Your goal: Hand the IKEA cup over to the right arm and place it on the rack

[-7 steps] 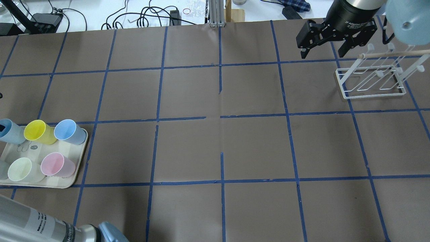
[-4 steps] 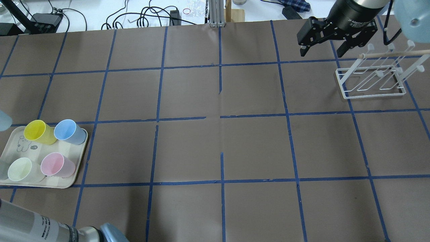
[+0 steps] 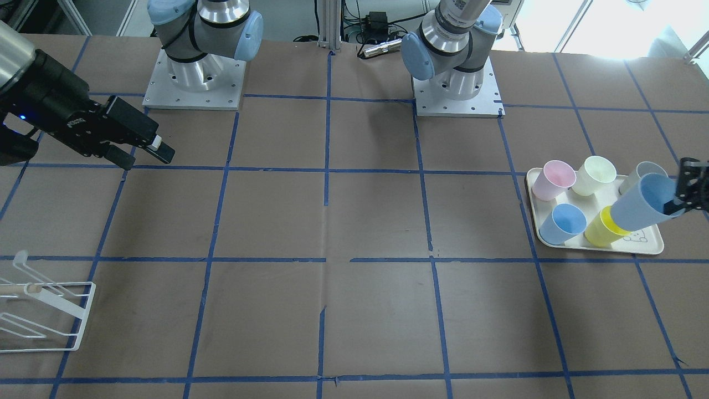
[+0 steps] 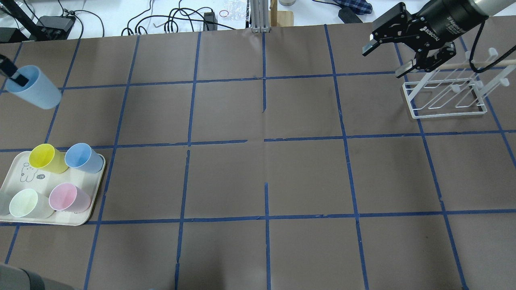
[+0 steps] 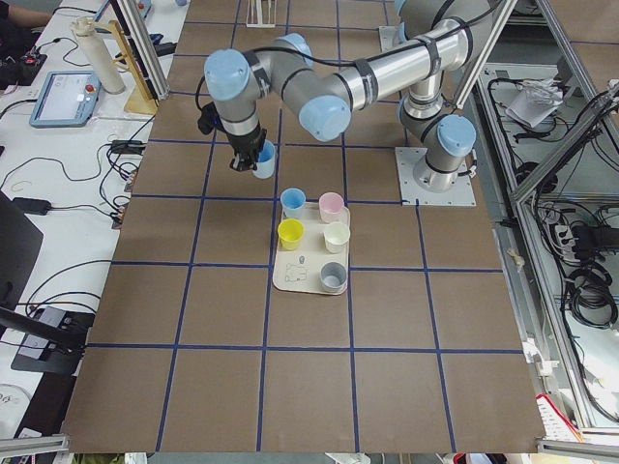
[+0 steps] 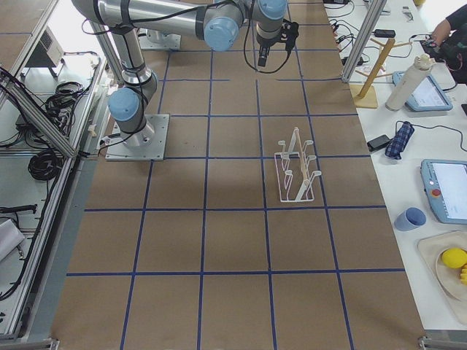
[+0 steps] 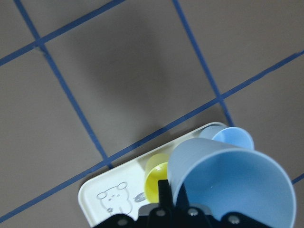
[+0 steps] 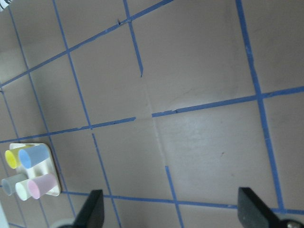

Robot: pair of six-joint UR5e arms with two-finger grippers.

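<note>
Room is lying wide open across the middle of the table (image 4: 225, 177), with everything sitting at its two ends. At the overhead view's left edge the left gripper (image 4: 11, 76) is pinching the rim of the IKEA cup (image 4: 35, 92), one finger inside the mouth and one outside the wall. It is holding the cup tilted in the air, off the tray (image 4: 30, 176) and on the side away from the robot. The frame is cutting the arm off there (the left side view is giving the whole arm instead). A yellow cup (image 4: 44, 158), a deeper blue cup (image 4: 82, 158), a pink cup (image 4: 66, 197) and a pale green cup (image 4: 25, 203) are standing upright on the tray, and a grey cup (image 5: 332, 275) is showing whole only from the left side.

At the other end the right gripper (image 4: 385, 60) is hanging with its jaws spread wide and nothing between them. From overhead one finger is seeming to overlap the rack (image 6: 297, 171), yet the right side view is showing the two well apart along the table. The front view is likewise laying the held cup over the yellow one, while the left side view is showing it clear of the tray. The front view is cropping the rack at its left edge.
</note>
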